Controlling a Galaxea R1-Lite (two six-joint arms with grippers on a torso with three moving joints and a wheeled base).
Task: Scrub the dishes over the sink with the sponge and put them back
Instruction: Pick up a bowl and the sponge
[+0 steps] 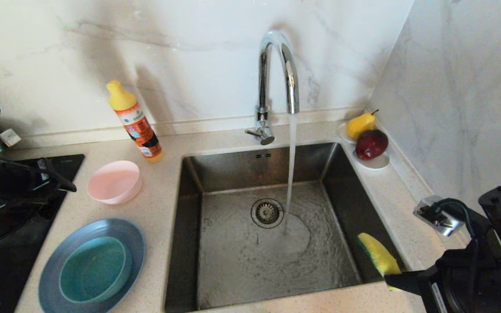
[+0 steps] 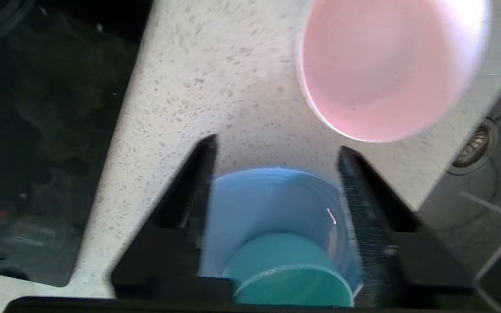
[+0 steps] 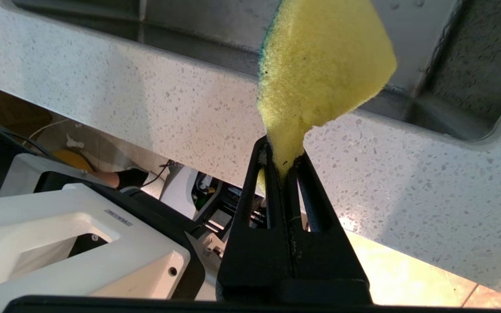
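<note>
The wide grey-blue plate point(image 1: 49, 266) lies on the counter left of the sink point(image 1: 233, 265), and the teal bowl point(image 1: 94, 269) sits in it. Behind them stands the pale pink bowl point(image 1: 113, 180), upright. My left gripper point(image 1: 68, 187) hovers over the counter beside the pink bowl. In the left wrist view this gripper point(image 2: 276, 145) is open and empty, with the plate point(image 2: 268, 200) and teal bowl point(image 2: 289, 269) below it and the pink bowl point(image 2: 385, 69) ahead. My right gripper point(image 1: 392, 278) is shut on the yellow sponge point(image 1: 379, 254) at the sink's near right corner; the sponge point(image 3: 320, 65) sticks out beyond the gripper point(image 3: 283, 148).
Water runs from the chrome tap point(image 1: 276, 65) into the basin near the drain strainer point(image 1: 267, 212). An orange detergent bottle point(image 1: 135, 121) stands behind the pink bowl. A pear point(image 1: 360, 124) and a dark red fruit point(image 1: 371, 143) rest on a white dish point(image 1: 376, 163). A black cooktop point(image 1: 15, 248) lies at far left.
</note>
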